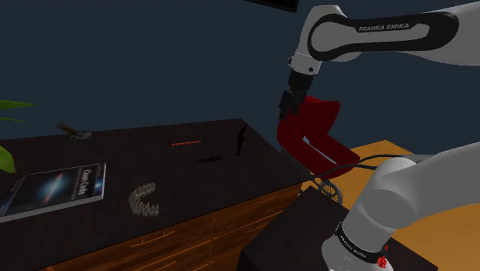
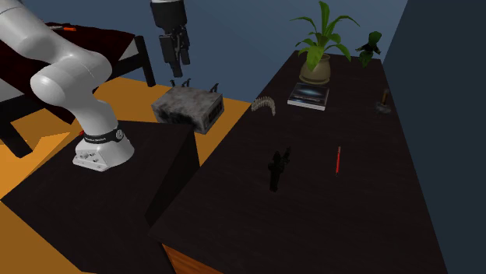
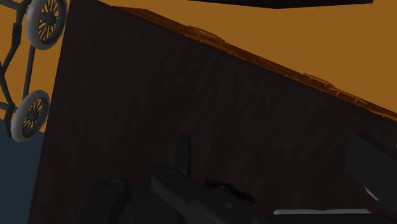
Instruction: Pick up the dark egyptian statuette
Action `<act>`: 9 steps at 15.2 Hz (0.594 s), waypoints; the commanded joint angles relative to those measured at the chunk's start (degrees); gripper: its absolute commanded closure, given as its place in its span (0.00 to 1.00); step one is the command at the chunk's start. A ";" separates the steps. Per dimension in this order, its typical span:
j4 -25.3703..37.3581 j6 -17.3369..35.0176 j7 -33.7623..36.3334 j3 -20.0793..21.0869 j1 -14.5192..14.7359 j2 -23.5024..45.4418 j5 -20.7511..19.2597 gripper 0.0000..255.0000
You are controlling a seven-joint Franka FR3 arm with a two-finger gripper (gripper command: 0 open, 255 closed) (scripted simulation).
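The dark statuette [image 1: 241, 140] is a slim black figure on the dark wooden tabletop [image 1: 115, 165], near its right end in the shoulder view. In the second exterior view the statuette [image 2: 277, 167] sits mid-table, left of a red pen [image 2: 337, 159]. My black gripper [image 1: 290, 105] hangs in the air past the table's right end, well above the figure and apart from it. The same gripper [image 2: 175, 53] is open with nothing between its fingers. In the wrist view the statuette [image 3: 184, 153] shows as a small dark upright shape, ahead of the fingers.
On the table lie a book [image 1: 58, 189], a grey ribbed piece [image 1: 144, 199], a red pen [image 1: 185, 143] and a hammer-like tool [image 1: 75, 132]. A potted plant [image 2: 319, 47] stands at the far end. A red stroller [image 1: 315, 138] is behind the gripper, a grey box [image 2: 188, 107] beneath it.
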 commanded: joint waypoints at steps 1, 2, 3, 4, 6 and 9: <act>-0.24 3.92 0.20 -0.43 -0.19 3.29 0.09 0.00; -0.22 5.86 0.26 -0.66 -0.27 5.12 0.16 0.00; -0.11 7.77 0.31 -0.90 -0.34 7.01 0.25 0.00; 0.09 9.64 0.34 -1.14 -0.40 8.95 0.36 0.00; 0.73 13.26 0.37 -1.64 -0.49 12.94 0.66 0.00; 2.30 18.31 0.26 -2.37 -0.59 19.19 1.34 0.00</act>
